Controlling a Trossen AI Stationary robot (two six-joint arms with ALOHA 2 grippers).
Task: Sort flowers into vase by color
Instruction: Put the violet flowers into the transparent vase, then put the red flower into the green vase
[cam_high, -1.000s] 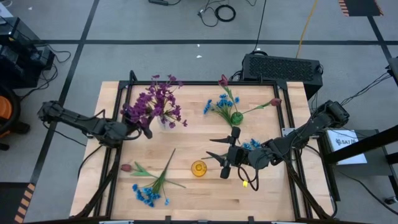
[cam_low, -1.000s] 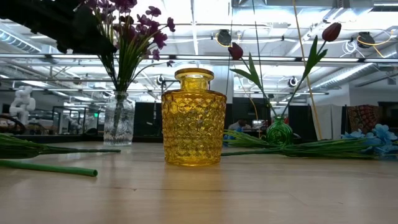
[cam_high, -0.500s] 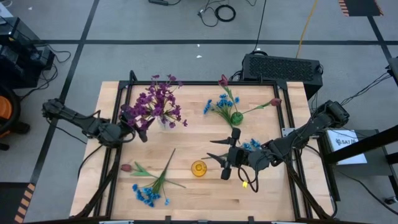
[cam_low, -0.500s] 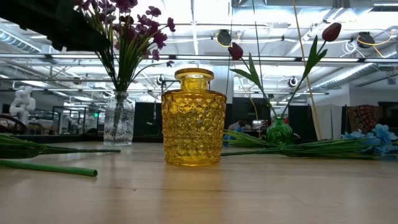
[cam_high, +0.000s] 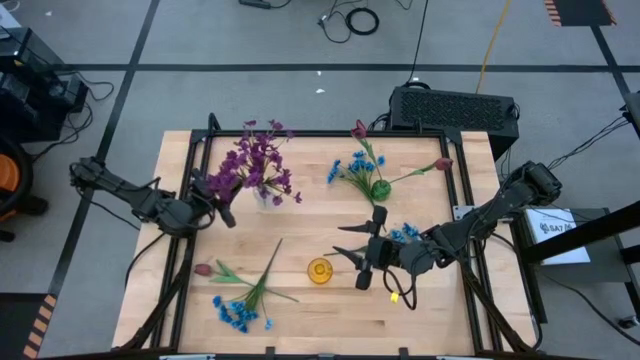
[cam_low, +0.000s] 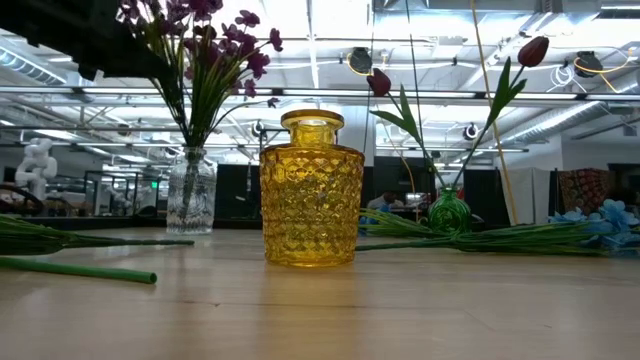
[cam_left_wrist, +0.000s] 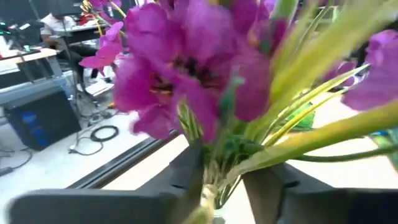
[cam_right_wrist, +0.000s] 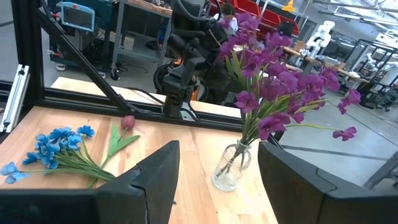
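Observation:
A clear vase (cam_high: 264, 197) (cam_low: 190, 190) (cam_right_wrist: 231, 167) holds a bunch of purple flowers (cam_high: 262, 160). My left gripper (cam_high: 224, 210) is just left of it, shut on a purple sprig (cam_left_wrist: 186, 68) that leans out toward the left. My right gripper (cam_high: 340, 240) (cam_right_wrist: 217, 180) hovers open right of the empty yellow vase (cam_high: 319, 270) (cam_low: 311, 190). A green vase (cam_high: 380, 188) (cam_low: 449, 212) holds two red tulips; blue flowers lie beside it. On the table lie a red tulip (cam_high: 204, 269), a blue sprig (cam_high: 235, 313) and more blue blossoms (cam_high: 405, 233) by my right arm. My left gripper pinches the purple sprig's green stems (cam_left_wrist: 217, 177) just below the blossoms, between its two fingers. The blossoms stand close in front of the fingers. The sprig's stems run down into the clear vase.
A black frame rail (cam_high: 190, 230) runs along the table's left and right sides and far edge. Bare wood lies along the near edge (cam_high: 340, 320). Long green stems (cam_low: 80, 268) lie on the table on both sides of the yellow vase.
My left gripper has barely moved, and its arm still shows at the low view's upper left. My right arm has kept still.

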